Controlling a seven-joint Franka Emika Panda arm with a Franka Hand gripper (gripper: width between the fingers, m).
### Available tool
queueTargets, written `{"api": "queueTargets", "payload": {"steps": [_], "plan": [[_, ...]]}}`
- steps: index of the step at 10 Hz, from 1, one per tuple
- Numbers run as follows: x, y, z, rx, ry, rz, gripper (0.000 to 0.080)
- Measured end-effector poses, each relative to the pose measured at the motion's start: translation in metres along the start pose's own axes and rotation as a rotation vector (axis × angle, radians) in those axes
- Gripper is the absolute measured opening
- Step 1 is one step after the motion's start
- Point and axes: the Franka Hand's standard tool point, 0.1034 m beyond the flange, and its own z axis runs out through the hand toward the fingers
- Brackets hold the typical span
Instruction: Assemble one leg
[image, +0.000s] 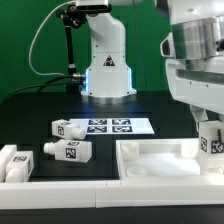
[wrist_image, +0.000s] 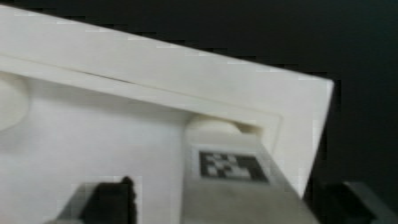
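The leg (image: 210, 140) is seen upright at a corner of the tray-shaped part (image: 150, 160), flanked by the gripper (wrist_image: 231, 205). Whether it is clasped cannot be told. Seating it is judged the step in hand; a twist into that corner is called for.

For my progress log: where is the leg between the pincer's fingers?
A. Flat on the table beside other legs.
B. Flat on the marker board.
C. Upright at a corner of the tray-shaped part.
C: the leg stands upright under the pincer, at the tray-shaped part's corner.
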Motion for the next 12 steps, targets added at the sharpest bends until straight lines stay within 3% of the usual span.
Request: {"api": "queueTargets", "payload": {"steps": [1, 2, 3, 5, 8, 9, 10, 11, 12], "plan": [[0.0003, -0.0016, -0.0015, -0.014, 0.006, -0.184, 0.0628], [-0.0041, -0.0038, -0.0009, -0.022, 0.011, -0.324, 0.0628], [-0.0026, -0.0031, -0.0008, -0.022, 0.011, -0.353, 0.0645], [-0.0011, -0.0025, -0.0008, -0.026, 0.012, -0.515, 0.0648], [-0.0004, -0.0049, 0.0002, -0.052, 0.044, -0.928, 0.0649], [-0.0011, -0.0051, 0.0003, -0.044, 0.040, -0.851, 0.0566], [-0.0005, -0.0049, 0.0003, -0.045, 0.040, -0.858, 0.0431], [-0.0012, -0.0051, 0.0004, -0.041, 0.040, -0.787, 0.0431], [0.0018, -0.0023, 0.0014, -0.046, 0.041, -0.700, 0.0295]]}}
